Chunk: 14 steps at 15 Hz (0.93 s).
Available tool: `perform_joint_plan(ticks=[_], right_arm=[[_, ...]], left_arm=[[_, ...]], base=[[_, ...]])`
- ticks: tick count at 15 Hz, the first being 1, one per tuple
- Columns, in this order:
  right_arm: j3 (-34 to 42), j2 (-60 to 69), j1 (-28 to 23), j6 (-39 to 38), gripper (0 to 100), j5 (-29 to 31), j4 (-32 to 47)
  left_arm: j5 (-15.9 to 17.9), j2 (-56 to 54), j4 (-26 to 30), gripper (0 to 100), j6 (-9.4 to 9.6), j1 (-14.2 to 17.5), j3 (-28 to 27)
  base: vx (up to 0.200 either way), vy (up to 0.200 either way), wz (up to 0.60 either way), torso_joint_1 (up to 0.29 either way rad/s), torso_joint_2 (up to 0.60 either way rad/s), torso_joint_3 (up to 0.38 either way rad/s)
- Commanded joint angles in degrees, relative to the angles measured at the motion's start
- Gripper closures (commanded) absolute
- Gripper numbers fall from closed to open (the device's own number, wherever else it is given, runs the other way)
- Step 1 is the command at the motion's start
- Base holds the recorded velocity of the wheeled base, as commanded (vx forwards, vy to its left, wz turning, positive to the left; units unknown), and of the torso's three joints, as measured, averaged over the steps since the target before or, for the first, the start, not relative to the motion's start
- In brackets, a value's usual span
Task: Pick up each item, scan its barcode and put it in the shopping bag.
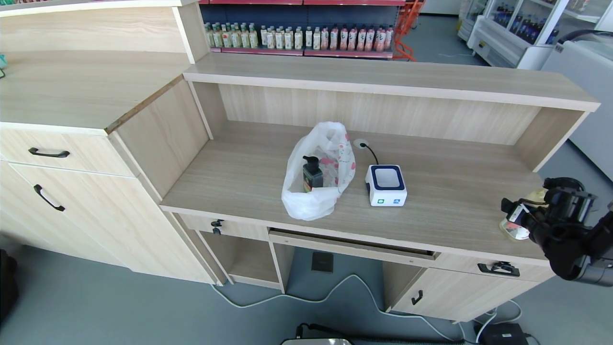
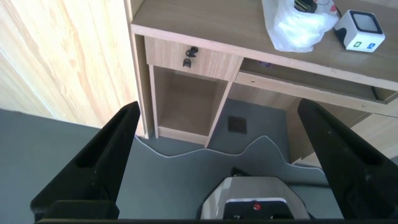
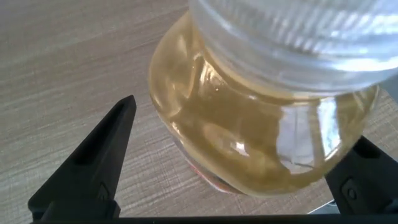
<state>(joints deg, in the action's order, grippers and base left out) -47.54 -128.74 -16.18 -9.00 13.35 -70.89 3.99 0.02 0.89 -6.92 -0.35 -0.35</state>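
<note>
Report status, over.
Left gripper open, held high. Right gripper open around clear jar of yellow liquid on wooden counter. Nothing between jar and white scanner box.

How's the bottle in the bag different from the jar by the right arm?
The bottle is dark with a black pump top; the jar is clear, holding golden contents. The bottle stands inside the white bag; the jar sits at the counter's right end, between the right end effector's open fingers. Both are small containers.
</note>
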Motion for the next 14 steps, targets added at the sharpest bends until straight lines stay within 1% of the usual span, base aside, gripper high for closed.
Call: perform_joint_plan(ticks=[1, 7, 8, 11, 14], right_arm=[[-2.20, -2.04, 0.01, 0.21, 0, -0.08, 0.05], [-7.92, -5.20, -0.17, 2.93, 0, -0.17, 0.22], [-8.00, -5.20, -0.17, 3.28, 100, -0.25, 0.14], [-8.18, -4.85, -0.35, 3.81, 100, -0.34, 0.31], [-8.44, -5.11, -0.35, 5.92, 100, -0.34, -0.04]], left_arm=[[-0.03, -0.02, -0.01, 0, -0.02, 0.00, 0.00], [0.06, -0.02, -0.01, 0, -0.02, 0.00, 0.00], [0.06, -0.02, -0.01, 0, -0.02, 0.00, 0.00], [-0.03, -0.02, -0.01, 0, -0.02, 0.00, 0.00], [-0.03, -0.02, -0.01, 0, -0.02, 0.00, 0.00]], base=[[0.000, 0.000, 0.00, 0.000, 0.00, 0.000], [0.000, 0.000, 0.00, 0.000, 0.00, 0.000], [0.000, 0.000, 0.00, 0.000, 0.00, 0.000], [0.000, 0.000, 0.00, 0.000, 0.00, 0.000], [0.000, 0.000, 0.00, 0.000, 0.00, 0.000]])
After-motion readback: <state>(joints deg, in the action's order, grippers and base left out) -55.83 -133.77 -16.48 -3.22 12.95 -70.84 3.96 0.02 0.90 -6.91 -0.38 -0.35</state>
